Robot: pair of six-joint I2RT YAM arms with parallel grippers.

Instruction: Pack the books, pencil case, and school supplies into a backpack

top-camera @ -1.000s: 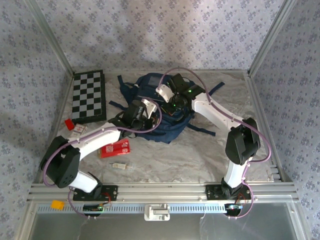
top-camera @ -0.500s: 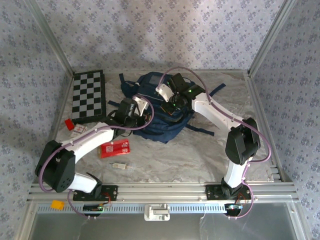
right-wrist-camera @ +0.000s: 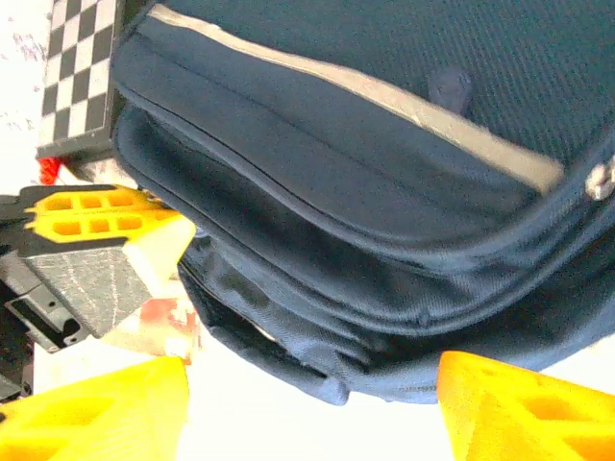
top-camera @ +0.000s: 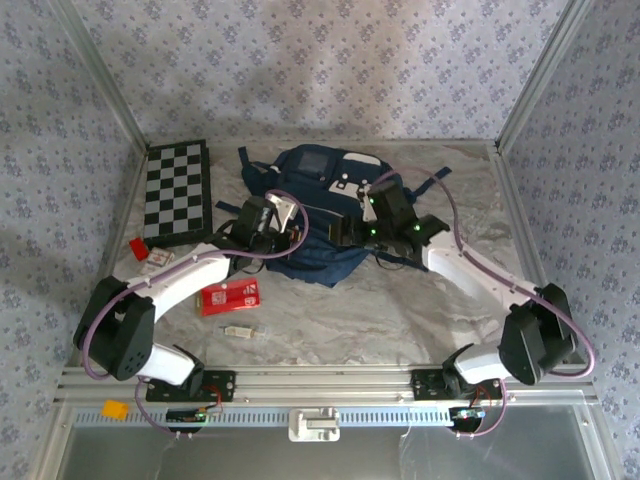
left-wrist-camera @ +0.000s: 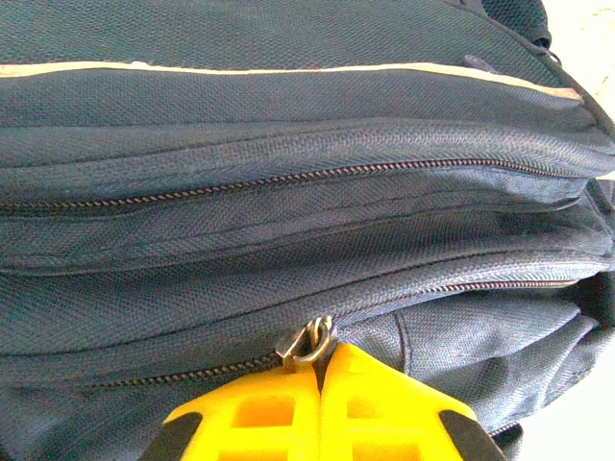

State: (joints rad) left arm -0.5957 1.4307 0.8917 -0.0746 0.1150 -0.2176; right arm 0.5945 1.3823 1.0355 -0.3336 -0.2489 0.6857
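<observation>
Lying nearest the arm bases, low and left of centre in the overhead view, the pale school supplies (top-camera: 240, 331) stick and, just above it, the red pencil case (top-camera: 230, 297) rest on the table (top-camera: 350, 310), both outside the bag. Farther up, at the bag's left flank, the left gripper (left-wrist-camera: 320, 379) has its yellow fingers pressed together, with the metal zipper pull (left-wrist-camera: 306, 344) pinched at their tips. The zipper track (left-wrist-camera: 500, 285) that carries the pull runs crosswise to the fingers, from the lower left of the left wrist frame up toward its right edge. Any drag on the pull would probably have to follow that line, not go straight back. Opposite it, the right gripper (right-wrist-camera: 312, 384) holds nothing. Its jaws are spread wide at the bottom corners of the right wrist view, just short of the lower edge of the backpack (top-camera: 315, 165). The left arm is therefore the one already in contact. The bag lies across the upper middle of the overhead frame, and the chequered board (top-camera: 178, 190) sits beyond it at the upper left.
</observation>
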